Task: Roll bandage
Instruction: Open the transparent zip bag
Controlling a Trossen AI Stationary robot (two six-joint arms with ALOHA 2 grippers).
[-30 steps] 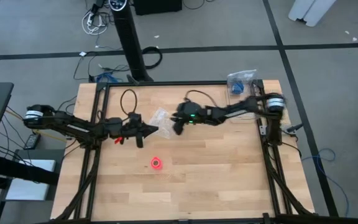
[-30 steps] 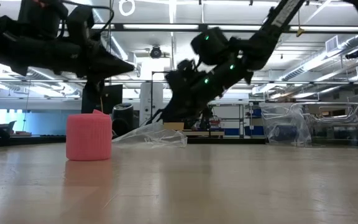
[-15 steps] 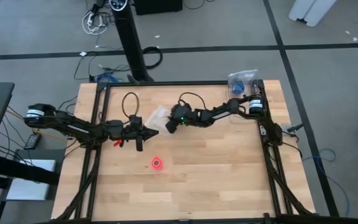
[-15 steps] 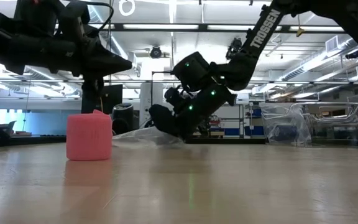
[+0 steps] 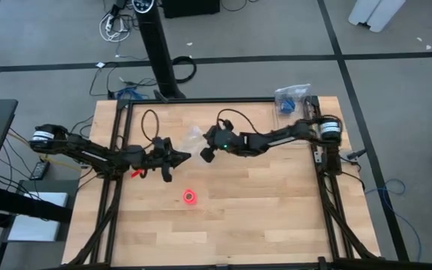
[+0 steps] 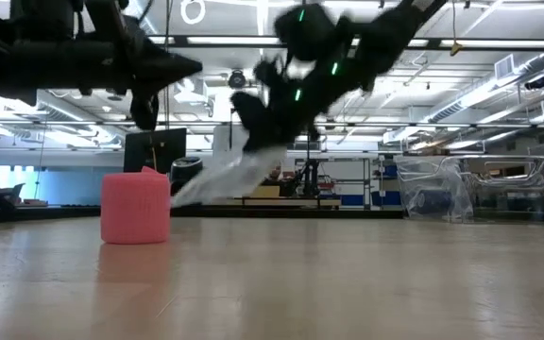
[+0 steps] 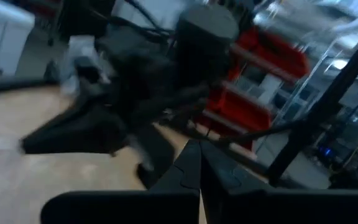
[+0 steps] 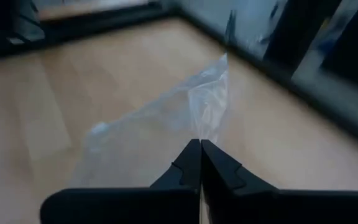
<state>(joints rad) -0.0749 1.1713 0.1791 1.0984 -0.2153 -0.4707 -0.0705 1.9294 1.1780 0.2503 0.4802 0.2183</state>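
The bandage [image 5: 190, 196] is a small pink roll standing on one flat end on the wooden table; it also shows at the left of the low view [image 6: 135, 208]. No gripper touches it. My right gripper [image 5: 203, 156] is behind it toward the far edge, above the table, shut on a clear wrinkly plastic bag [image 6: 225, 175]. My left gripper [image 5: 184, 156] hovers just left of it, shut and holding nothing [image 7: 199, 152]. My right gripper pinches an edge of the clear plastic bag [image 8: 207, 132] between its two fingertips. The bag hangs slack and slanting below the fingers [image 6: 253, 132]. Its lower end [image 6: 182, 194] reaches down near the table; whether it rests there, I cannot tell.
A clear plastic container [image 5: 292, 98] with blue things inside stands at the table's far right corner and shows in the low view [image 6: 433, 194]. Black frame rails [image 5: 118, 150] run along the table's left, far and right sides. Bare wood lies around the roll and toward the near edge.
My right gripper dropped onto the plastic bag, shut on it and rose again. The held part of the bag is lifted off the table and the rest trails down. My left gripper stayed shut and rose a little. The pink roll has not moved.
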